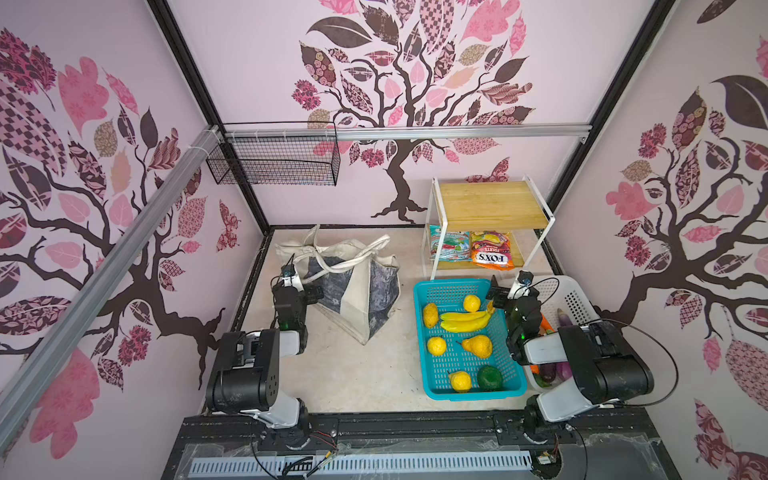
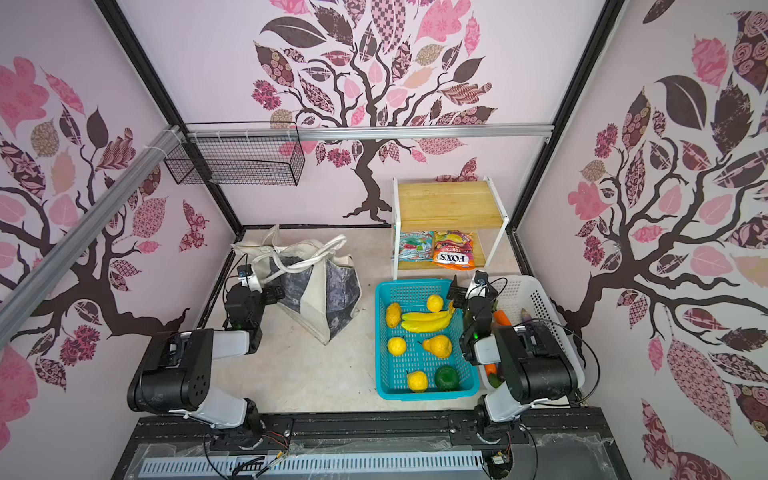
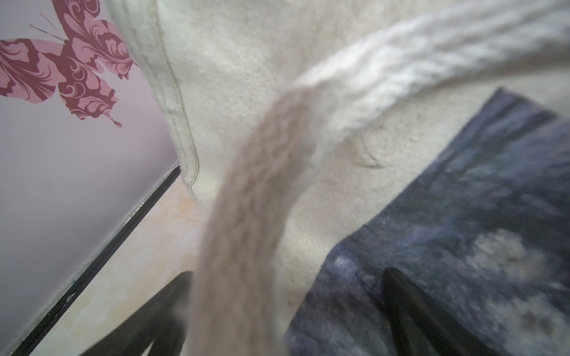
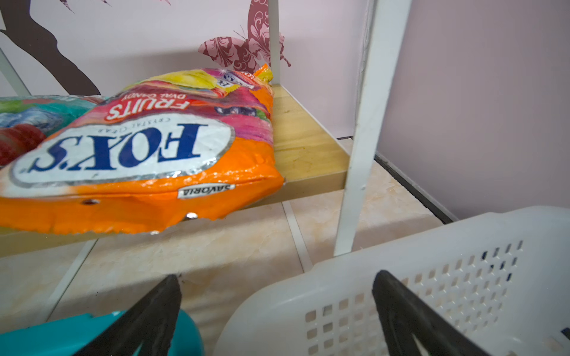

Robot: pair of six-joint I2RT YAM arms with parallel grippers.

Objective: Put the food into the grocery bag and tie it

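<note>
The grocery bag point(image 1: 357, 286) point(image 2: 320, 282), cream canvas with grey panels, slumps at the back left. My left gripper point(image 1: 311, 291) point(image 2: 275, 293) is open against the bag's left side. In the left wrist view a cream strap point(image 3: 246, 215) hangs loose between the spread jaws of that gripper point(image 3: 287, 272). Of the food, bananas point(image 1: 465, 320), a pear point(image 1: 478, 345) and round yellow fruit lie in the teal basket point(image 1: 419, 328). An orange FOX'S packet point(image 1: 492, 253) point(image 4: 138, 148) and a teal packet point(image 1: 449, 247) lie on the shelf. My right gripper point(image 1: 494, 291) point(image 4: 277, 275) hovers open and empty between the baskets.
A white-framed wooden shelf rack point(image 1: 490, 199) stands at the back right. A white basket point(image 1: 577, 299) point(image 4: 431, 246) with a carrot point(image 2: 502, 318) and aubergines sits under the right arm. A black wire basket point(image 1: 274, 162) hangs on the back wall.
</note>
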